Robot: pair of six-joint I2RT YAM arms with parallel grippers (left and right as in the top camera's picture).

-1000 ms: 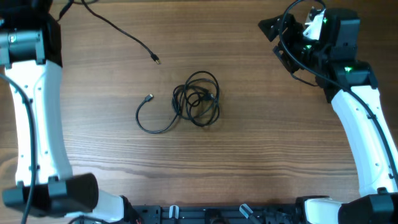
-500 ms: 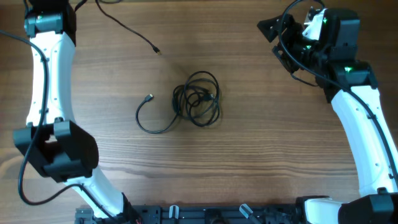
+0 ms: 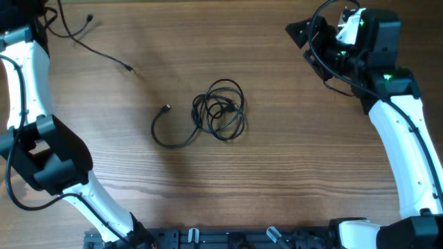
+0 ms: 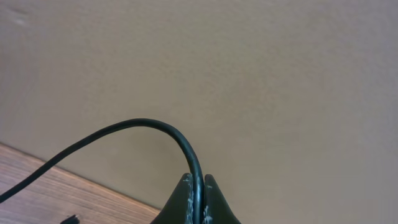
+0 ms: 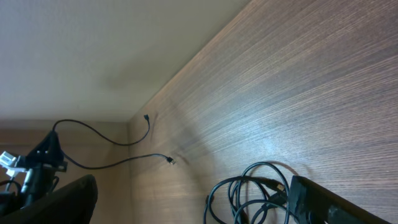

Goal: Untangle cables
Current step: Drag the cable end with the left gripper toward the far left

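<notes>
A tangled coil of thin black cables [image 3: 220,111] lies in the middle of the table, with one curved strand ending in a plug [image 3: 166,108] to its left. One separate cable [image 3: 104,52] trails from the far left corner to its plug [image 3: 130,68]. In the left wrist view my left gripper [image 4: 198,180] is shut on this cable [image 4: 137,124], lifted past the table's edge. My right gripper [image 3: 301,31] hovers open at the far right, well away from the coil [image 5: 249,193], with nothing between its fingers [image 5: 329,202].
The wooden table [image 3: 291,173] fills the overhead view. My left arm [image 3: 24,76] runs along the left side up to the far corner. The right arm [image 3: 405,138] runs along the right side. A beige wall [image 4: 280,74] stands behind the table.
My left arm has swung to the far left corner with the separate cable, dragging its free plug leftward across the table. The coil and the right arm have not moved.
</notes>
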